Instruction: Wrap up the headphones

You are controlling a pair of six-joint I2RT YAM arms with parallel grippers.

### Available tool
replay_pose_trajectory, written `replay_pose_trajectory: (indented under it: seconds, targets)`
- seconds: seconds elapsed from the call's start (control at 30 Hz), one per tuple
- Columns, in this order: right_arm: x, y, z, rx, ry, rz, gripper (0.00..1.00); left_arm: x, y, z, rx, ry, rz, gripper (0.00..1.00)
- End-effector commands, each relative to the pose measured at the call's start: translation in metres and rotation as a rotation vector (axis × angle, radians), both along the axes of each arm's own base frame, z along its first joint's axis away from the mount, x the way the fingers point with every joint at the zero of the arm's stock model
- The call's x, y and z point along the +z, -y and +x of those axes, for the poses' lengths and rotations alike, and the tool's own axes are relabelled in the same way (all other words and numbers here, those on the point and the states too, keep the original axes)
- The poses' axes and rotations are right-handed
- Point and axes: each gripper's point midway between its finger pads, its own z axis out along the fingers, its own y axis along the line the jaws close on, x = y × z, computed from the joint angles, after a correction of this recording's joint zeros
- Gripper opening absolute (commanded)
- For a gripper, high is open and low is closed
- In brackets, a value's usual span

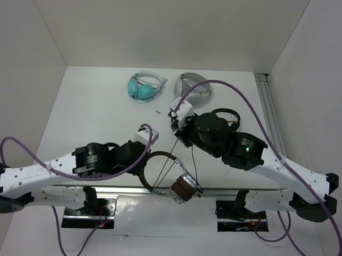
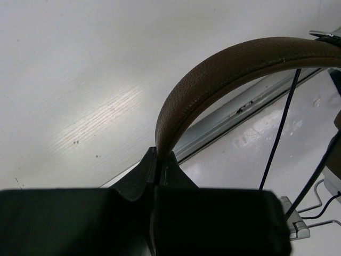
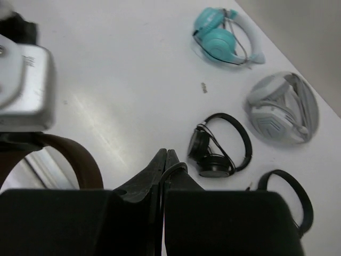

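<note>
The headphones hang at the near table edge, brown headband arched and brown-padded earcups together at the lower right. My left gripper is shut on the headband, pinching the middle of its arch between the fingertips. The thin black cable runs taut from the earcups up to my right gripper. In the right wrist view the right gripper is shut on the cable, a small loop of which shows beside the tips. Cable strands cross the headband's arch.
Teal headphones and a grey pair lie at the back. Two small black pairs lie under the right arm. A metal rail runs along the near edge; another runs along the right side.
</note>
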Motion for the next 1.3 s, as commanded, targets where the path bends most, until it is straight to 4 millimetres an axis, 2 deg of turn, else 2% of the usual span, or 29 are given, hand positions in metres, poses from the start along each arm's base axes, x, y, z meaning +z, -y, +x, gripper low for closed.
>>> replay_pose_trajectory:
  seconds: [0.0,0.07,0.1,0.13,0.2,0.27,0.3,0.33,0.37,0.43,0.47,0.5,0.57,0.6,0.77,0.9,1.03,1.1,1.13,1.2,1.27]
  targets:
    - [0.035,-0.018,0.000,0.110,0.054,0.071,0.00,-0.021,-0.005,-0.030,-0.186,-0.091,0.092,0.00]
    - [0.043,-0.030,-0.006,0.208,0.025,0.078,0.00,-0.021,-0.006,-0.032,-0.201,-0.087,0.079,0.00]
    - [0.025,-0.034,0.001,0.223,-0.027,0.016,0.00,-0.021,-0.006,-0.032,-0.201,-0.087,0.079,0.00]
    - [0.034,-0.044,-0.008,0.304,-0.055,0.036,0.00,-0.017,-0.004,-0.033,-0.216,-0.083,0.061,0.00]
    - [0.012,-0.053,-0.007,0.340,-0.126,-0.036,0.00,-0.014,-0.006,-0.032,-0.210,-0.069,0.050,0.00]
    - [0.011,-0.063,-0.011,0.392,-0.143,-0.040,0.00,-0.008,-0.017,-0.030,-0.155,-0.067,0.055,0.00]
    - [-0.003,-0.062,-0.006,0.388,-0.184,-0.067,0.00,-0.003,-0.020,-0.029,-0.112,-0.077,0.039,0.00]
    - [0.004,-0.066,-0.007,0.418,-0.189,-0.045,0.00,-0.007,-0.033,-0.032,-0.082,-0.098,0.083,0.00]
    - [-0.005,-0.067,-0.007,0.438,-0.221,-0.066,0.00,-0.009,-0.040,-0.031,-0.016,-0.112,0.087,0.00]
    - [-0.003,-0.068,-0.005,0.459,-0.247,-0.056,0.00,-0.007,-0.052,-0.034,0.044,-0.136,0.104,0.00]
    - [0.004,-0.072,-0.009,0.504,-0.261,-0.032,0.00,-0.010,-0.059,-0.036,0.058,-0.150,0.127,0.00]
    - [0.001,-0.074,-0.008,0.525,-0.277,-0.039,0.00,-0.012,-0.067,-0.037,0.123,-0.164,0.133,0.00]
    - [0.001,-0.074,-0.009,0.571,-0.312,-0.044,0.00,-0.013,-0.083,-0.038,0.193,-0.172,0.168,0.00]
    - [0.003,-0.073,-0.010,0.571,-0.314,-0.045,0.00,-0.016,-0.087,-0.039,0.201,-0.176,0.168,0.00]
    - [-0.012,-0.076,-0.010,0.598,-0.371,-0.079,0.00,-0.005,-0.097,-0.046,0.196,-0.179,0.046,0.00]
    - [-0.020,-0.073,-0.008,0.589,-0.374,-0.114,0.00,-0.005,-0.100,-0.053,0.166,-0.198,0.020,0.00]
    - [-0.033,-0.065,0.007,0.501,-0.366,-0.168,0.00,-0.009,-0.101,-0.055,0.148,-0.202,0.037,0.00]
    - [-0.035,-0.063,0.009,0.495,-0.361,-0.184,0.00,-0.009,-0.101,-0.055,0.148,-0.202,0.037,0.00]
    - [-0.031,-0.061,0.012,0.498,-0.353,-0.174,0.00,-0.008,-0.102,-0.055,0.147,-0.199,0.028,0.00]
    - [-0.011,-0.065,0.003,0.581,-0.351,-0.114,0.00,-0.011,-0.103,-0.056,0.156,-0.206,0.035,0.00]
    - [-0.003,-0.065,0.005,0.620,-0.360,-0.085,0.00,-0.020,-0.105,-0.057,0.165,-0.216,0.058,0.00]
